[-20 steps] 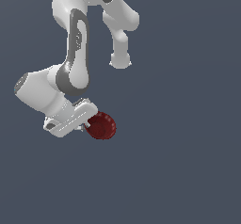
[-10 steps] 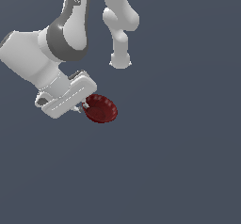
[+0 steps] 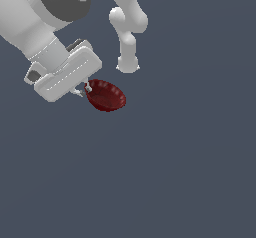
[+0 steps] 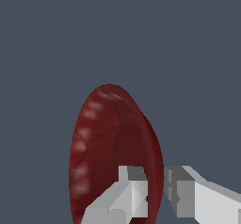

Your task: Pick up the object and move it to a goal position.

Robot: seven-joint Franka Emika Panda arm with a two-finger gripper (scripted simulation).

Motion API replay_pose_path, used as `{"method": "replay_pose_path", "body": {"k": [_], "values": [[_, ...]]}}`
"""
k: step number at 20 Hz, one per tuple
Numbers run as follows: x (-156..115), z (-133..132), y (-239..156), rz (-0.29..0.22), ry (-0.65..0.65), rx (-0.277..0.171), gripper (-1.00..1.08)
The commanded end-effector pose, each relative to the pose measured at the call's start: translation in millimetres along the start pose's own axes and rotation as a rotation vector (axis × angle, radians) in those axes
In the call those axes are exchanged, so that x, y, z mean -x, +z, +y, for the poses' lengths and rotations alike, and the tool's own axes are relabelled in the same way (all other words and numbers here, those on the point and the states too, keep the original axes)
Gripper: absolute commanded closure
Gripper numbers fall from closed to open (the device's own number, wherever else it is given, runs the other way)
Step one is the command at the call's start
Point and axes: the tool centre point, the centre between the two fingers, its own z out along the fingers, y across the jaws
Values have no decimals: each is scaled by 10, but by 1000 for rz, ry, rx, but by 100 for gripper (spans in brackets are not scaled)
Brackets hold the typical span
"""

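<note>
Bowl [image 3: 106, 96]: dark red, ribbed rim, held off ground, tilted. Gripper [image 3: 85, 88] clamped on rim wall, one finger inside, one outside; bowl body extends toward exterior view's right of hand.

A flat, uniform slate-grey surface [image 3: 190, 172] fills the exterior view from edge to edge, without seams, marks or visible borders. The wrist view shows the same plain grey expanse [image 4: 179, 53]. Nothing shows whether it is floor or backdrop.

one red bowl [image 3: 106, 96], one robot arm [image 3: 45, 27]
</note>
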Motion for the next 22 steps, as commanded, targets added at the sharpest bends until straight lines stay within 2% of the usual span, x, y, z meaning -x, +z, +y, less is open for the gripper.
{"method": "replay_pose_path", "body": {"k": [1,7,17,22], "values": [[2,-104,-158,1,-1,0,108],[2,-224,-348,2,-1,0,108],[-4,-218,-344,1,0,-2,108],[-38,-383,-488,1,0,-2,108]]}}
